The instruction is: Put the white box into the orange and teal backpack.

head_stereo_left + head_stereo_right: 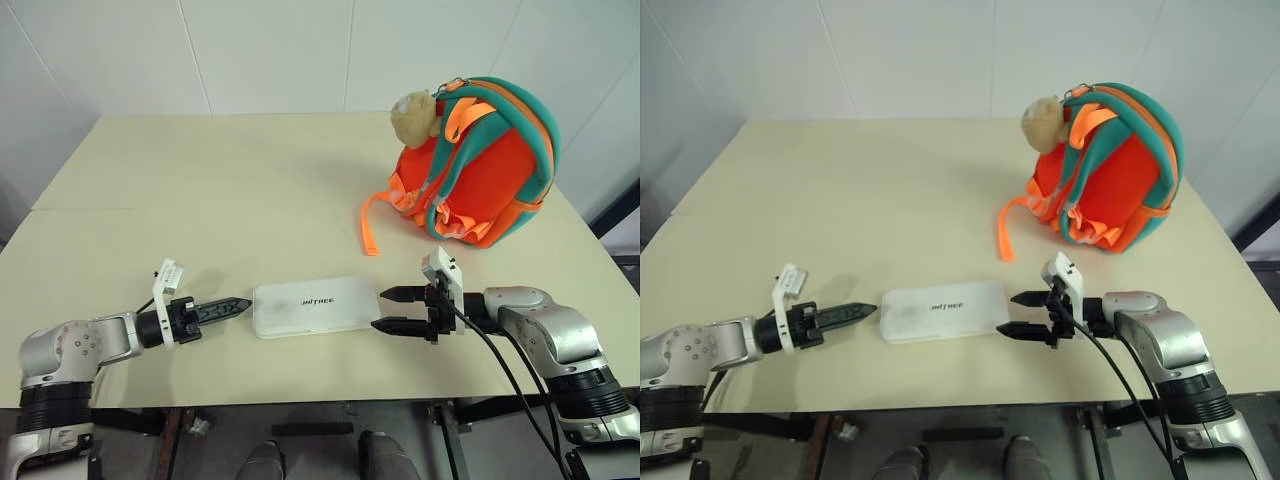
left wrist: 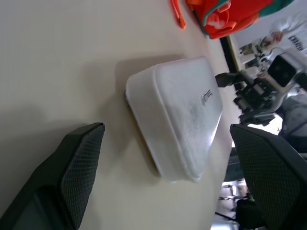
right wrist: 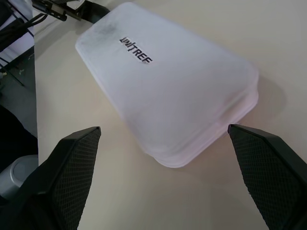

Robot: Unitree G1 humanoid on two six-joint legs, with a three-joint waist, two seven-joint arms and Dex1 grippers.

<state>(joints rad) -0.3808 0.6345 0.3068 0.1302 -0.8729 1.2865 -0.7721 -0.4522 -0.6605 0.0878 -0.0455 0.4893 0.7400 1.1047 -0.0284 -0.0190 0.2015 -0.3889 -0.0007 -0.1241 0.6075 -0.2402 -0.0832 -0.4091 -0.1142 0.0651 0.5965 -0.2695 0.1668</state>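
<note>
A flat white plastic box [image 1: 944, 309] with rounded corners and small dark lettering lies on the pale beige worktop [image 1: 870, 200], near its front edge. The left pincer [image 1: 845, 316], black and pointed, lies level just beside the box's left end, its fingers seen edge-on as one blade. The right pincer [image 1: 1022, 313] faces the box's right end, its two black fingers spread one above the other, tips close to the box. Well apart, toward the far right, stands a rounded orange and teal fabric backpack [image 1: 1118, 170] with a beige plush toy [image 1: 1045, 119] at its top and an orange webbing strap [image 1: 1007, 226] trailing onto the worktop.
</note>
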